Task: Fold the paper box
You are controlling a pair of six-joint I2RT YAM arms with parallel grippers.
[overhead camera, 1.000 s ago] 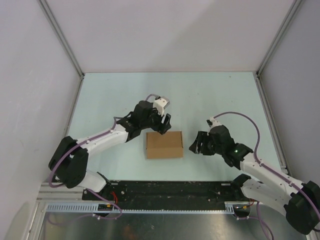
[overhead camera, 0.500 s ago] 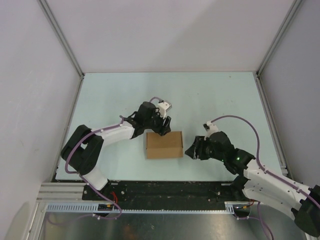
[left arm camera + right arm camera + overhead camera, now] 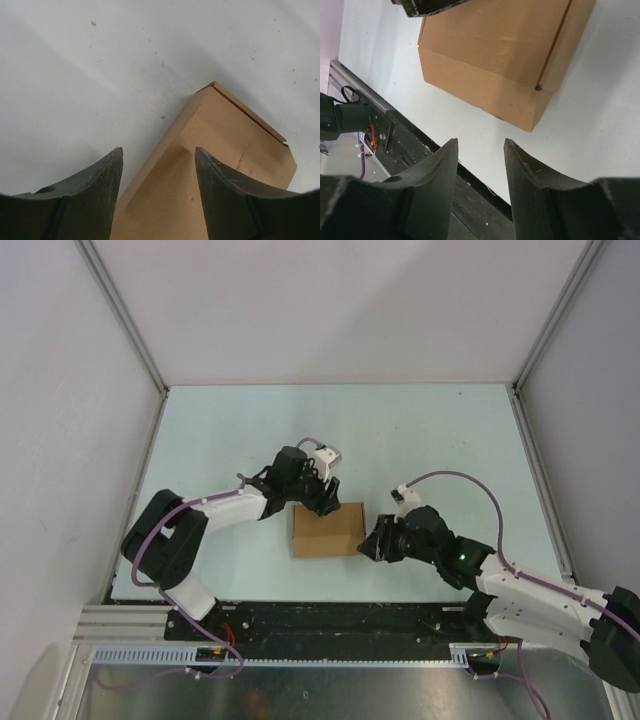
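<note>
Paper box (image 3: 327, 529) lies flat just below the middle of the top view, on the pale green table (image 3: 420, 430). It is a closed brown carton with its lid flap down, so its inside is hidden. The left gripper (image 3: 322, 498) hangs over the box's upper edge, jaws apart, and in its wrist view a box edge runs between the fingers. The right gripper (image 3: 372, 543) sits just beside the box's right end, jaws parted with only the table and the black rail (image 3: 340, 620) showing between them.
</note>
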